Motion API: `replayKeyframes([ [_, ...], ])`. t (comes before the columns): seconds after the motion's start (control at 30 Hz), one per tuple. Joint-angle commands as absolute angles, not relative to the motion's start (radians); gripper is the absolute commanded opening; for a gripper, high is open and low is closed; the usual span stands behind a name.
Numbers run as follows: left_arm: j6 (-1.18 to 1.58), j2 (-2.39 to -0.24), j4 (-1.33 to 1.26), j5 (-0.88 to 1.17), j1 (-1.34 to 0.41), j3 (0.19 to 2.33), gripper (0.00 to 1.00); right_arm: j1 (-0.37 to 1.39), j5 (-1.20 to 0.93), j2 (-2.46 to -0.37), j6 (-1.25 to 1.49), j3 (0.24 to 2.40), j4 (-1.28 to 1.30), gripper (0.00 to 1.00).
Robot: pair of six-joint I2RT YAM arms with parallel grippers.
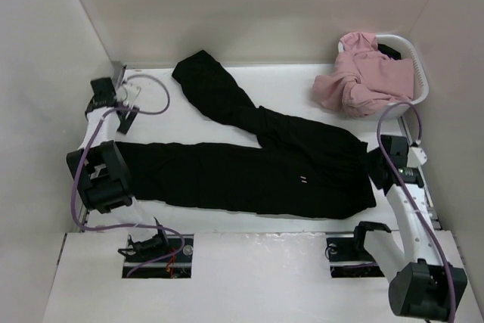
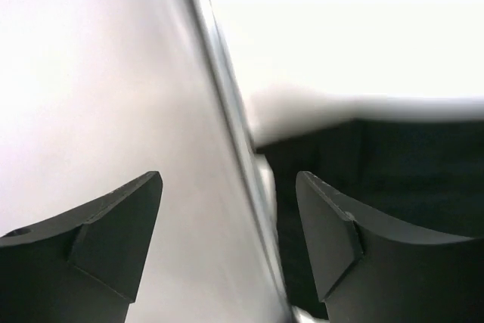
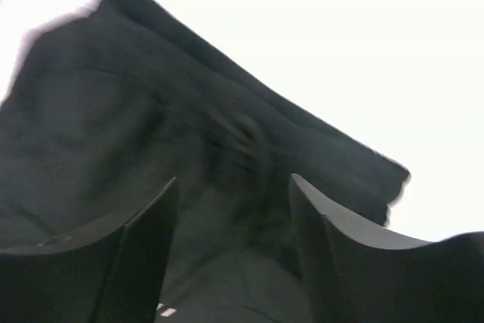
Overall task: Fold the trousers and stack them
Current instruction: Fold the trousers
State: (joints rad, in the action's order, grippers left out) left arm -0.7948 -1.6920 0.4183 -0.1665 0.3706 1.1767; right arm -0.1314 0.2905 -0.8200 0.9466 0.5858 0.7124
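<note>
From above, we see the black trousers (image 1: 249,175) spread flat across the middle of the white table (image 1: 287,85). Their waist lies toward the right edge. One leg runs straight along the near side to the left edge, and the other angles off toward the far edge, left of centre. In the far right corner stands a white basket (image 1: 417,66) heaped with pink garments (image 1: 363,77) that spill over its rim onto the table. The left arm (image 1: 102,175) reaches up along the left edge, beside the hem of the straight leg. The right arm (image 1: 412,217) stretches along the right edge, its tip at the waistband.

From the left wrist, we see the left pincer (image 2: 227,183) released, its two dark fingers (image 2: 121,217) spread wide with nothing between them. Through the gap we see the pale side wall (image 2: 91,96) and a thin metal strip (image 2: 227,111) where it meets the table. The dark cloth of the trousers lies to the right, partly behind the right-hand finger.

From the right wrist, we see the right pincer (image 3: 234,183) also released, fingers well apart. Black trouser cloth fills the gap and most of the view, with bright table beyond. We cannot tell whether the fingertips touch the cloth.
</note>
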Motion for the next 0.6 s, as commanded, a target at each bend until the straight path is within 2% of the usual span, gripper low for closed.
replayKeyframes([
  [0.0,-0.715,-1.672,0.46,-0.031,0.234,1.432,0.71,-0.139,0.336,-0.909,0.778,0.705,0.534,0.69],
  [0.13,-0.545,-1.964,0.523,0.034,0.087,1.768,0.71,-0.171,0.296,-1.078,0.716,0.755,0.404,0.75],
  [0.3,-0.26,-2.29,0.435,0.055,-0.002,2.152,0.71,-0.177,0.242,-1.299,0.69,0.83,0.304,0.79],
  [0.43,-0.115,-2.376,0.228,0.103,-0.042,2.172,0.74,-0.131,0.239,-1.446,0.68,0.909,0.275,0.81],
  [0.57,-0.098,-2.431,0.17,0.12,-0.068,2.169,0.76,-0.097,0.252,-1.548,0.686,0.965,0.281,0.82],
])
